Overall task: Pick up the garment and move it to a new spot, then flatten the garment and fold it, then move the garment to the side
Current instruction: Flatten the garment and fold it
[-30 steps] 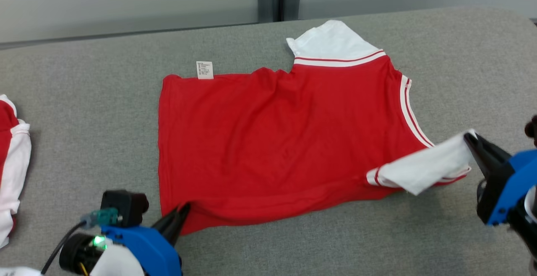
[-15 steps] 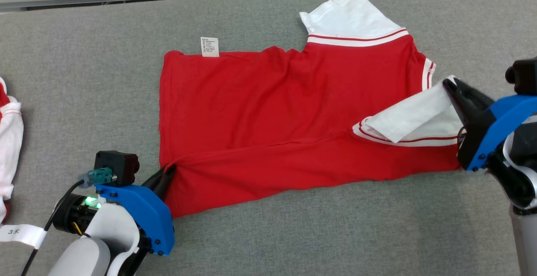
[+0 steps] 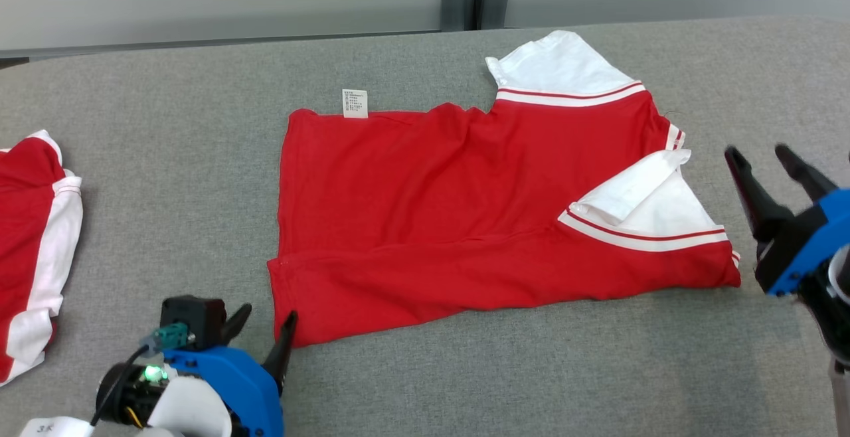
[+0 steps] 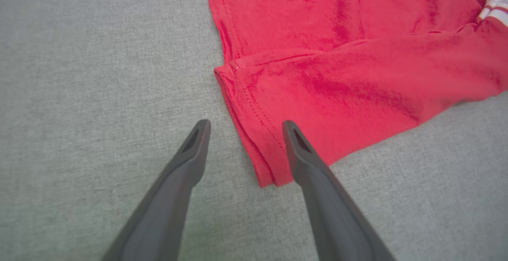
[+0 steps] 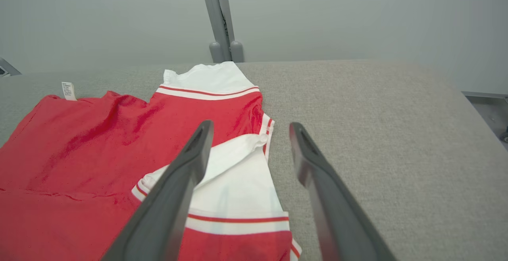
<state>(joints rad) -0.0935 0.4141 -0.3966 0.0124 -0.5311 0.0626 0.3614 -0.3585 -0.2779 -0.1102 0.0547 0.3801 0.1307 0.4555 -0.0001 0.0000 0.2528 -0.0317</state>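
Both pincers have let go since the earlier frame. The left gripper (image 3: 269, 314), which was pinched on the near-left hem corner, now has its jaws spread wide and empty. The right gripper (image 3: 756, 151), which was clamped on the white near sleeve (image 3: 657, 208), is also wide open and holds nothing. That sleeve has dropped onto the garment (image 3: 425, 191), and the head camera has shifted too.

Grey fabric table (image 3: 166, 125) under everything. The garment is a red shirt lying flat mid-table, its near long edge doubled over the body as a band running left to right. Other shirt (image 3: 33, 238), red and white, sits at the table's left edge, well apart.

The left gripper is at the garment's near-left corner. In the left wrist view the hem corner lies between its fingers (image 4: 305, 162); contact cannot be told. The right gripper is just off the garment's right end, beside the near sleeve. The far sleeve (image 3: 564, 68) sticks out toward the far edge. A small white label (image 3: 354, 103) is at the far-left edge.
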